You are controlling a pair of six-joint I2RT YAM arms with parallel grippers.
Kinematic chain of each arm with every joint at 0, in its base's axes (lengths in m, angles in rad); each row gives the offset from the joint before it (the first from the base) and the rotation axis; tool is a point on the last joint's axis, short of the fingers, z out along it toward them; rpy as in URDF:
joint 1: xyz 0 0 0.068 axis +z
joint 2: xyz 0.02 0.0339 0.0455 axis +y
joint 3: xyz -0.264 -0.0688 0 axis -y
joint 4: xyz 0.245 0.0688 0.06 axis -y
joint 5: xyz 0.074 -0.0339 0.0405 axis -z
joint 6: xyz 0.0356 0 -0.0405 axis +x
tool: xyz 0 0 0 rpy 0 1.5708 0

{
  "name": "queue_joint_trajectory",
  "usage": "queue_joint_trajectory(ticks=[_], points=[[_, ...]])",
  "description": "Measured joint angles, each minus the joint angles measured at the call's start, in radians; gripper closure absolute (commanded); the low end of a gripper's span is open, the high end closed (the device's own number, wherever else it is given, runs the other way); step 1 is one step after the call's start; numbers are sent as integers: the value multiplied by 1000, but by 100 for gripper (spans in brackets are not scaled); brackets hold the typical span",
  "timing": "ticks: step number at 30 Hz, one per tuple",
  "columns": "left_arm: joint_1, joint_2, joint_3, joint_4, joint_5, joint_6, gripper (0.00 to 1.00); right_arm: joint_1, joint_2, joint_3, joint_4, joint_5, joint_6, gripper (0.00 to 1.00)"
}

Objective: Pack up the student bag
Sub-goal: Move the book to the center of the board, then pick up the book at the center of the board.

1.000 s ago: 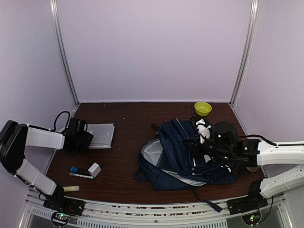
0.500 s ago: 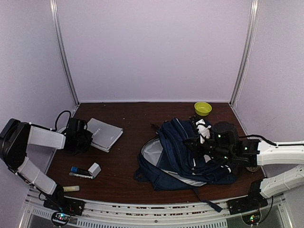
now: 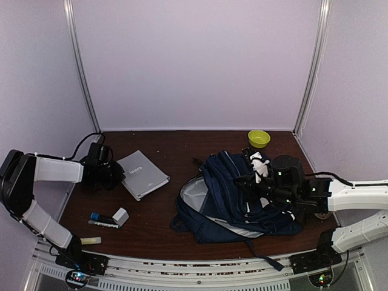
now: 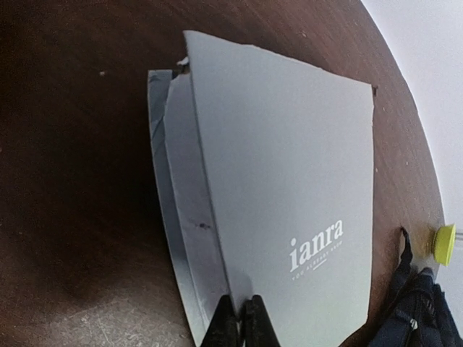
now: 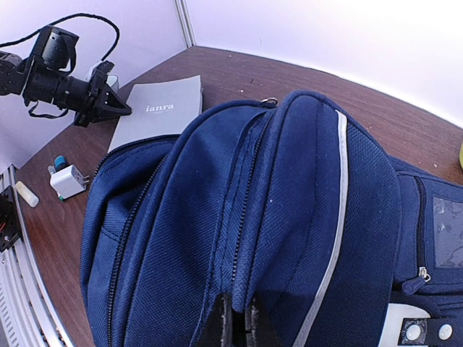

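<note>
Firstly, we had the right gripper [image 5: 233, 318] closed on a fold of the student bag [image 5: 304, 217] lying beneath it. We judged the bag soft and floppy, best held at seams. The left gripper [image 4: 239, 323] clamped the edge of a grey notebook [image 4: 289, 181].

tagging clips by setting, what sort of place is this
Probably a lab test booth: plain lilac walls enclose a dark wooden table, with two robot arms bolted at its near edge.

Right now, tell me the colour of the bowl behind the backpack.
The bowl is yellow-green, clearest in the top view.
</note>
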Motion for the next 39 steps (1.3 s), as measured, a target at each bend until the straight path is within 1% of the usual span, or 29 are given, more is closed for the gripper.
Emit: queue_joint_trajectory(ticks=[8,12,17,18,20,21,22,23,25,29,32,37,39], points=[[-4,3,114,-193,119,301,100,0,0,0,0,0,0,100],[-4,35,180,-270,208,443,100,0,0,0,0,0,0,100],[-11,94,246,-360,321,584,100,0,0,0,0,0,0,100],[-15,106,263,-383,327,608,91,0,0,0,0,0,0,100],[-29,131,308,-435,322,650,57,0,0,0,0,0,0,100],[-37,137,328,-457,309,675,44,0,0,0,0,0,0,100],[-44,139,340,-476,296,684,36,0,0,0,0,0,0,100],[-53,138,348,-495,279,695,30,0,0,0,0,0,0,100],[-82,133,364,-534,237,709,26,0,0,0,0,0,0,100],[-174,110,393,-619,139,719,25,0,2,0,0,0,0,100],[-229,76,385,-658,89,684,24,0,2,0,0,0,0,100],[-267,-27,285,-692,18,576,25,0,6,0,0,0,0,100],[-267,-64,226,-689,19,543,26,0,6,0,1,0,0,100]])
